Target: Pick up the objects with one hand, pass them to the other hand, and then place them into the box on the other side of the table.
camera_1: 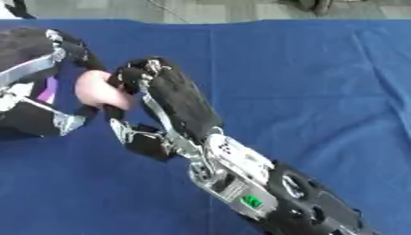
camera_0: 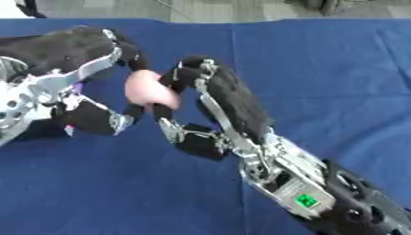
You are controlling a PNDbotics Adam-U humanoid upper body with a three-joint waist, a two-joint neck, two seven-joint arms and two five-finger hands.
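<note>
Nearest, at the lower right, the right forearm [camera_0: 321, 193] enters the scene, black with silver plates and a small green patch on its casing, and runs up and to the left across the blue cloth [camera_0: 337, 82] that covers the worktop. At its end the right hand [camera_0: 221, 98] reaches toward the middle left, its back turned up, its fingers [camera_0: 189, 73] curled over the right side of a pale pink rounded object [camera_0: 148, 89], while its thumb [camera_0: 189, 135] sticks out lower down, apart from the object. The pink object sits left of centre, caught between the two hands and touching both. From the left edge comes the left hand [camera_0: 76, 78], black with silver links; its upper fingers arch over the top left of the object and a lower finger [camera_0: 108, 120] bends in beneath it, so this hand too is curled round the pink thing. The object is lifted clear of the cloth. Farther off, the cloth stretches with soft creases to the far edge of the worktop, beyond which a strip of grey floor [camera_0: 201, 9] shows.
</note>
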